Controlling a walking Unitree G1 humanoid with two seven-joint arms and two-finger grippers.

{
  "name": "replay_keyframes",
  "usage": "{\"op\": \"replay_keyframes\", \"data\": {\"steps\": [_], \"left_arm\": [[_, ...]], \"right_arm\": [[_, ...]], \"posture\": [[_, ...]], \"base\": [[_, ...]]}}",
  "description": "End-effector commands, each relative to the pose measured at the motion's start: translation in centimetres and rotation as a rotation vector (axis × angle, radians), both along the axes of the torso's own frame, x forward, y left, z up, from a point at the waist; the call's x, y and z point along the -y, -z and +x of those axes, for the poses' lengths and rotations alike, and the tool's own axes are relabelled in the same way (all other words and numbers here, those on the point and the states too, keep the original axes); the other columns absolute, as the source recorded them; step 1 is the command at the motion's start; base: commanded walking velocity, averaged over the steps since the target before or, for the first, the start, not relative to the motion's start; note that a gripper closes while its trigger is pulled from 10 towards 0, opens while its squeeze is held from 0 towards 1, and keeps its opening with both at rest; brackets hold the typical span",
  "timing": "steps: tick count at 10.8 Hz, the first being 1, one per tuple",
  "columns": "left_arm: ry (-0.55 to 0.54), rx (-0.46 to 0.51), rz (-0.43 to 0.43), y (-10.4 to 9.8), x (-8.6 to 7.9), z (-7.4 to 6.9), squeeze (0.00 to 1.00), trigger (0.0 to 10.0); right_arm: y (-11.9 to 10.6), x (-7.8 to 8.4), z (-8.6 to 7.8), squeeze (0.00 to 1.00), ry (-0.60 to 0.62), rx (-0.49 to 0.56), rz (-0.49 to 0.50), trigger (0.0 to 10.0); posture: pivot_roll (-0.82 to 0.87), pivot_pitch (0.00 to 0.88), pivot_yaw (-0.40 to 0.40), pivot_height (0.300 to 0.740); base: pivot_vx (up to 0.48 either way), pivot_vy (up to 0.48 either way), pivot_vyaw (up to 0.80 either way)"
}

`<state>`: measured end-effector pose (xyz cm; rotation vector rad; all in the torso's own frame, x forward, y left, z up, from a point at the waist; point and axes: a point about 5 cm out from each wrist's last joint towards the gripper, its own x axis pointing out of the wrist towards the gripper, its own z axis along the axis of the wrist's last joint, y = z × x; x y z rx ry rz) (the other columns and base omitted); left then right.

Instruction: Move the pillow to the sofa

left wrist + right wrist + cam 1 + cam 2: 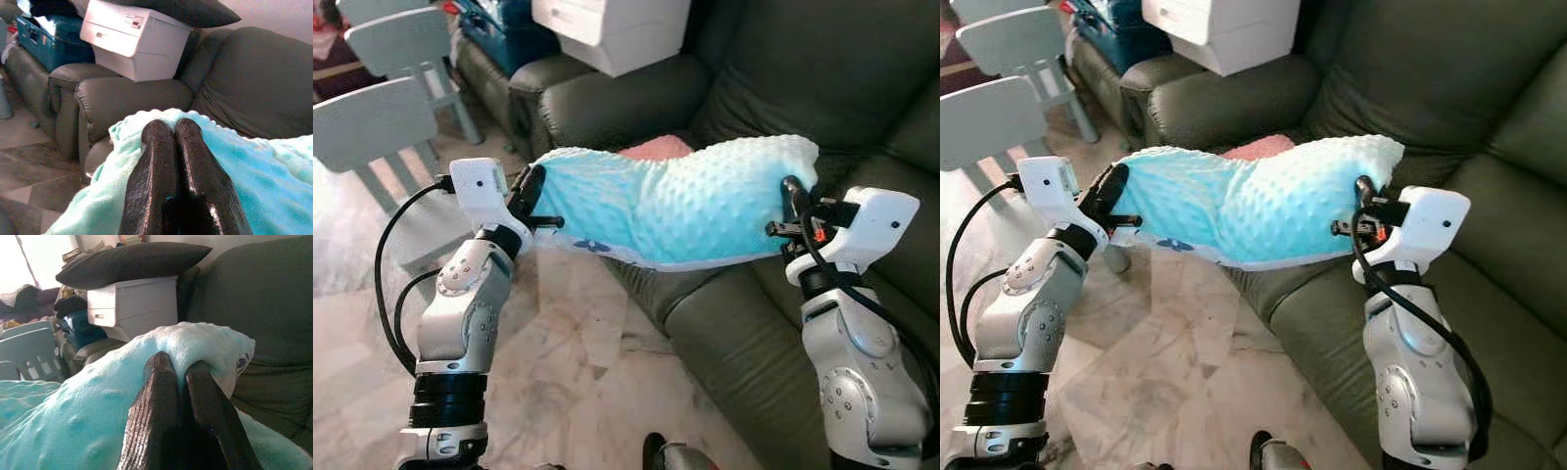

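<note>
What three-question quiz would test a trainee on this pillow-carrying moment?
1. True or false: the turquoise pillow lies flat on the sofa seat.
2. What grips the pillow? A) left pincer alone B) right pincer alone C) both, one at each end.
3. What stands on the sofa armrest behind the pillow?

Key:
1. False; it hangs in the air between the two pincers, above the seat's front edge.
2. C.
3. A white plastic drawer box, with a dark cushion on top, as the wrist views show.

Pink cushion (656,148) mostly hidden behind pillow (685,201)
</note>
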<state>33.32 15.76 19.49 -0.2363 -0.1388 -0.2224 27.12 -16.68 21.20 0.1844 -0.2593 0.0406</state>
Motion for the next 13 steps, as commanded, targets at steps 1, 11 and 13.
{"op": "replay_keyframes", "data": {"steps": [1,11,13], "left_arm": [[-0.002,0.014,0.01,-0.45,-0.29,-0.05,0.0,10.0],[-0.002,-0.023,0.002,0.15,-0.67,0.14,0.0,10.0],[-0.015,-0.035,-0.005,0.18,-0.8,0.33,0.0,10.0]], "right_arm": [[-0.59,-0.14,-0.18,0.0,-0.005,0.031,0.0,0.0],[0.17,0.16,-0.04,0.0,0.028,-0.034,-0.018,10.0],[0.17,0.19,-0.03,0.0,0.03,-0.036,-0.02,10.0]], "posture": [[-0.13,0.147,0.019,0.74],[-0.14,0.155,0.019,0.74],[-0.14,0.155,0.02,0.74]], "base": [[0.0,0.0,0.0],[0.0,0.0,-0.48],[0.0,0.0,-0.8]]}}
